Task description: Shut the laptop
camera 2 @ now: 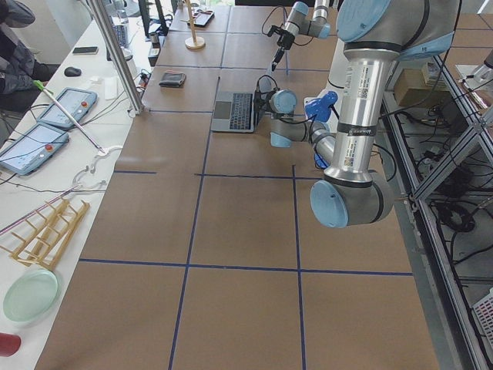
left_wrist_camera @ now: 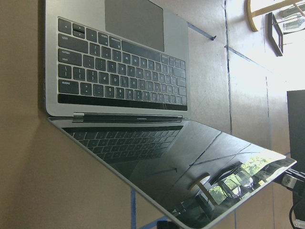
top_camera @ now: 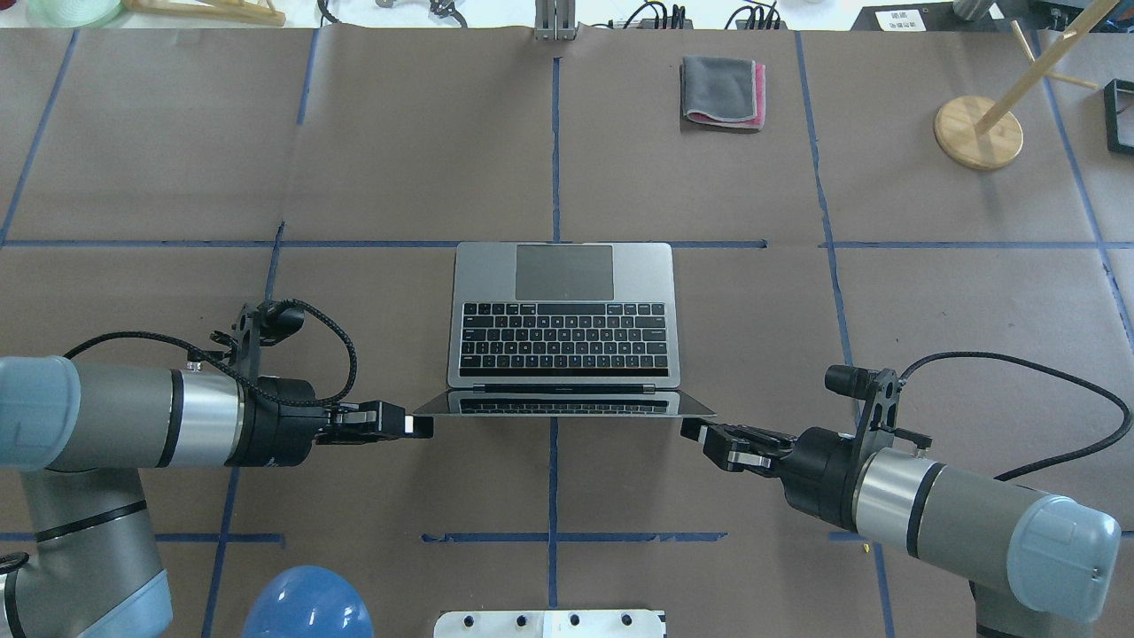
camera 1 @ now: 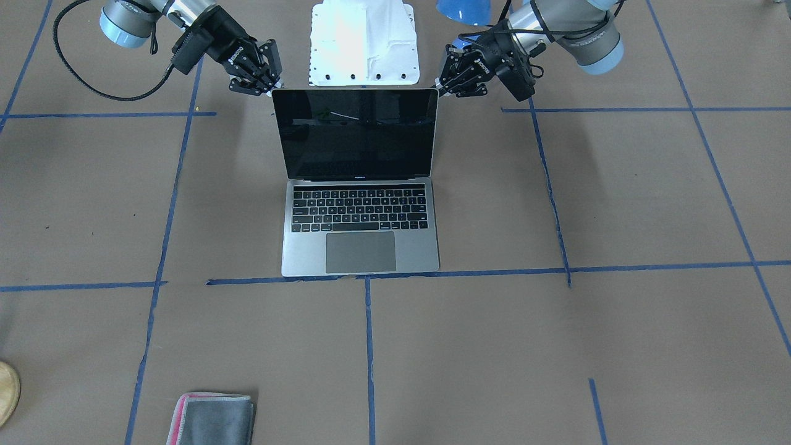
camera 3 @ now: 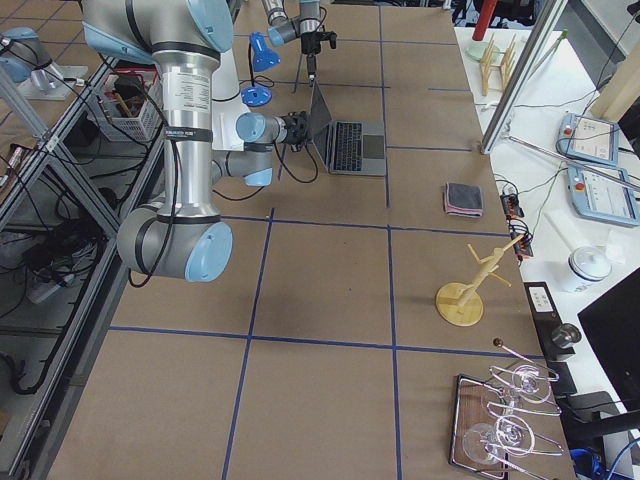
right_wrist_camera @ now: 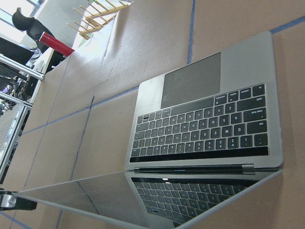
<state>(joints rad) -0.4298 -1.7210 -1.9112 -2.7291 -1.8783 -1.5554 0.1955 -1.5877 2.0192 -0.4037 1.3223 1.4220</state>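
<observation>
The space-grey laptop (camera 1: 360, 216) stands open in the middle of the table, its trackpad edge facing away from the robot. Its black screen (camera 1: 355, 133) leans back toward the robot. It also shows in the overhead view (top_camera: 563, 301) and in both wrist views (left_wrist_camera: 119, 62) (right_wrist_camera: 205, 124). My left gripper (top_camera: 416, 424) looks shut, its tips at the lid's top corner on the robot's left side. My right gripper (top_camera: 695, 432) looks shut, its tips at the lid's other top corner. Neither holds anything. In the front-facing view the left gripper (camera 1: 442, 83) is on the right and the right gripper (camera 1: 270, 88) on the left.
A folded grey-and-pink cloth (top_camera: 722, 91) lies at the table's far side. A wooden stand (top_camera: 977, 131) is at the far right. A white mount plate (camera 1: 363, 43) and a blue dome (top_camera: 306, 607) sit near the robot's base. Blue tape lines cross the brown table.
</observation>
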